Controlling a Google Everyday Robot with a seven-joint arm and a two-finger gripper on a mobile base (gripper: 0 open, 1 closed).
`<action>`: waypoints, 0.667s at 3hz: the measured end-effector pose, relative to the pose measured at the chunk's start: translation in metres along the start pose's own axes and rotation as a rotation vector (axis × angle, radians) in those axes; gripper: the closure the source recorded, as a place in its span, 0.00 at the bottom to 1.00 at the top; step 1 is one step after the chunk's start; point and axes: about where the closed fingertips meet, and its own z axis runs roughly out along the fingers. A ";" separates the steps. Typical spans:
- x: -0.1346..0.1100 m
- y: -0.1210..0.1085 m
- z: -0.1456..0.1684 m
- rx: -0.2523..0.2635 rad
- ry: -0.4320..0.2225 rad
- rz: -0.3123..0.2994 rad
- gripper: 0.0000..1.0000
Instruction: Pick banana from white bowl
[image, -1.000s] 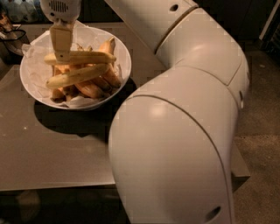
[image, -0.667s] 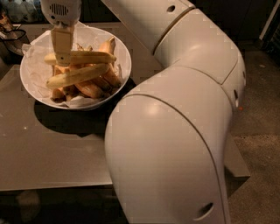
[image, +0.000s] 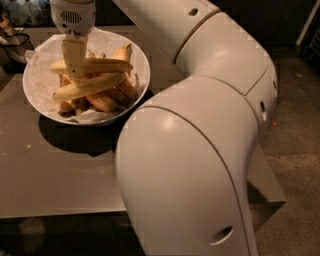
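Note:
The white bowl (image: 35, 95) stands on the table at the upper left, lined with crumpled white paper and holding several bananas. The long, almost straight pale-yellow banana (image: 107, 65) lies on top of the pile, across the bowl. A slightly curved pale banana (image: 92, 85) lies just below it, with shorter orange-toned bananas (image: 105, 101) underneath. My gripper (image: 75, 72) points straight down into the bowl. It reaches the left part of the long banana and covers that stretch of it.
The bowl sits on a grey table (image: 60, 170) whose front edge runs along the bottom. My large white arm (image: 200, 150) fills the right half of the view. Dark objects (image: 12, 35) stand at the far left behind the bowl.
The gripper stays over the long banana in the bowl. The near bulk of my arm has shifted slightly to the left. The bananas have not visibly moved.

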 end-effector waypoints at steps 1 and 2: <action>0.002 0.001 0.007 -0.022 -0.002 0.006 0.35; 0.002 0.004 0.008 -0.024 -0.007 -0.007 0.53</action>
